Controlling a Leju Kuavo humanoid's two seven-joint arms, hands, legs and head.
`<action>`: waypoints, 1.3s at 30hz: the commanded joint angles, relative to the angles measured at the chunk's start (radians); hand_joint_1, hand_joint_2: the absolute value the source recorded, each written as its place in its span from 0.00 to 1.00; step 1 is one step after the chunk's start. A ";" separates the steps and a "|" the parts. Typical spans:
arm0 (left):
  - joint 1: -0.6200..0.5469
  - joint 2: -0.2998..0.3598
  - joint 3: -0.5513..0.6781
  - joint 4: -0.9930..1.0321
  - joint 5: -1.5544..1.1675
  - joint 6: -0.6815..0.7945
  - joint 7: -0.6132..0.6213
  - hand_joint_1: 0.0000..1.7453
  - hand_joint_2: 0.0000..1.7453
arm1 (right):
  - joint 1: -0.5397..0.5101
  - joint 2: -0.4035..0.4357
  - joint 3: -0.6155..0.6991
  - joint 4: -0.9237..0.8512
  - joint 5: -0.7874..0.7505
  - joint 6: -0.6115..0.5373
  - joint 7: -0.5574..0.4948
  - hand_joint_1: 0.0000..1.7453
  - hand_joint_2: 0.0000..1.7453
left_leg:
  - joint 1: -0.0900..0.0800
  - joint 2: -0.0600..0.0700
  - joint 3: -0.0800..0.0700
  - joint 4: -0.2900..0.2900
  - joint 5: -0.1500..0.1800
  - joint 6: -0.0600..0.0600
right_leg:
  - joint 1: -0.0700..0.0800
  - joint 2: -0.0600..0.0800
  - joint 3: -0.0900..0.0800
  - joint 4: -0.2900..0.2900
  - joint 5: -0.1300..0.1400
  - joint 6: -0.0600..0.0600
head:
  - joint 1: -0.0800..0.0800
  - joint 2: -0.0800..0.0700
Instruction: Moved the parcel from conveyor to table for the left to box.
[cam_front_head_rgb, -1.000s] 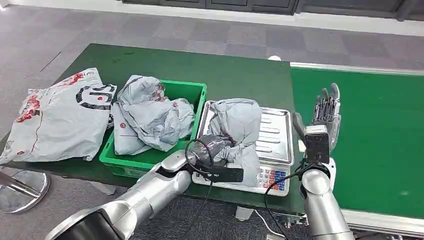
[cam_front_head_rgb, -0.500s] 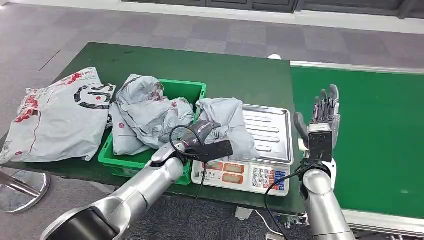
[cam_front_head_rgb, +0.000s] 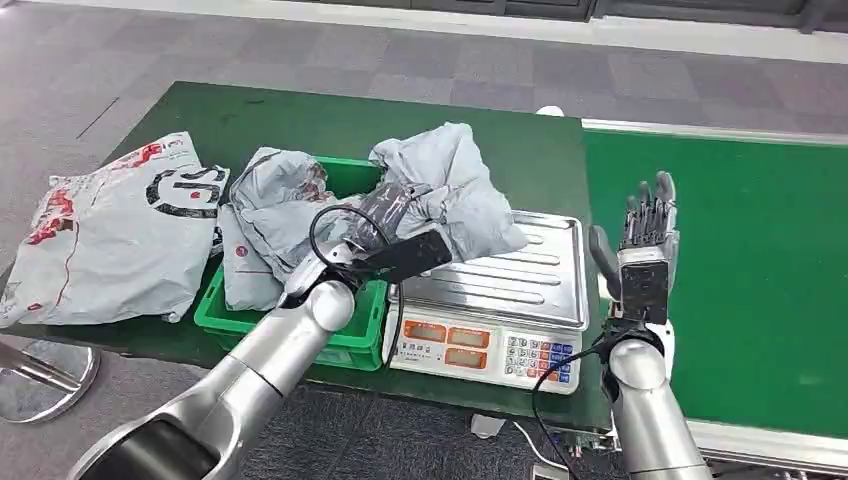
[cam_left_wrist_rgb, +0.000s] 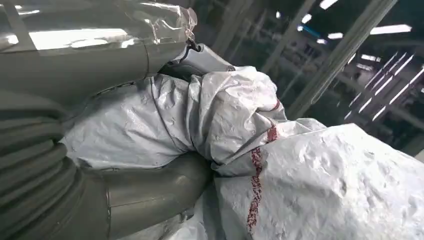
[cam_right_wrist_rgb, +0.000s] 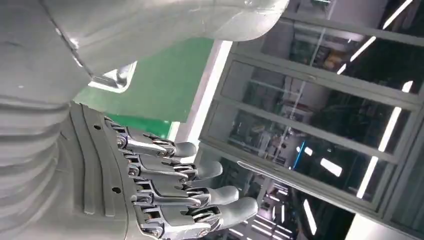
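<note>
My left hand (cam_front_head_rgb: 395, 215) grips a crumpled grey parcel (cam_front_head_rgb: 450, 190) and holds it in the air over the gap between the green box (cam_front_head_rgb: 355, 335) and the scale (cam_front_head_rgb: 500, 300). Close up in the left wrist view, the thumb (cam_left_wrist_rgb: 150, 195) presses into the grey parcel (cam_left_wrist_rgb: 240, 125), which bears red marks. Other grey parcels (cam_front_head_rgb: 290, 215) fill the green box. My right hand (cam_front_head_rgb: 645, 235) stands upright beside the scale at the conveyor's edge, fingers (cam_right_wrist_rgb: 190, 190) straight and apart, holding nothing.
A large flat grey mail bag (cam_front_head_rgb: 120, 230) lies on the green table (cam_front_head_rgb: 300, 120) left of the box. The scale's steel tray (cam_front_head_rgb: 510, 280) is bare. The green conveyor belt (cam_front_head_rgb: 760, 280) runs along the right. A round stand base (cam_front_head_rgb: 45, 375) sits on the floor at left.
My left hand has lifted the grey parcel off the scale tray and carried it up and leftward toward the green box. My right hand has stayed in place.
</note>
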 joint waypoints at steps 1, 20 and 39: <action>-0.031 0.053 0.026 0.011 -0.129 0.169 0.058 1.00 1.00 | -0.041 0.002 -0.024 0.056 -0.002 0.007 -0.011 0.00 1.00 | 0.000 0.003 0.002 -0.002 0.000 0.002 | 0.001 0.003 0.001 -0.001 0.001 -0.003 | 0.000 0.000; -0.193 0.191 0.032 0.535 -0.713 -0.103 0.223 1.00 1.00 | -0.101 0.029 0.036 0.067 0.046 0.002 0.021 0.00 1.00 | 0.001 0.006 0.002 -0.001 0.000 0.000 | 0.002 0.006 -0.001 0.001 0.001 -0.004 | 0.000 0.000; -0.179 0.230 0.161 0.532 -0.605 -0.218 0.118 0.00 1.00 | -0.044 -0.008 0.036 0.015 0.015 0.005 0.009 0.00 1.00 | 0.001 0.005 0.004 -0.002 0.002 -0.003 | 0.001 0.007 -0.001 0.002 0.002 -0.004 | 0.000 0.000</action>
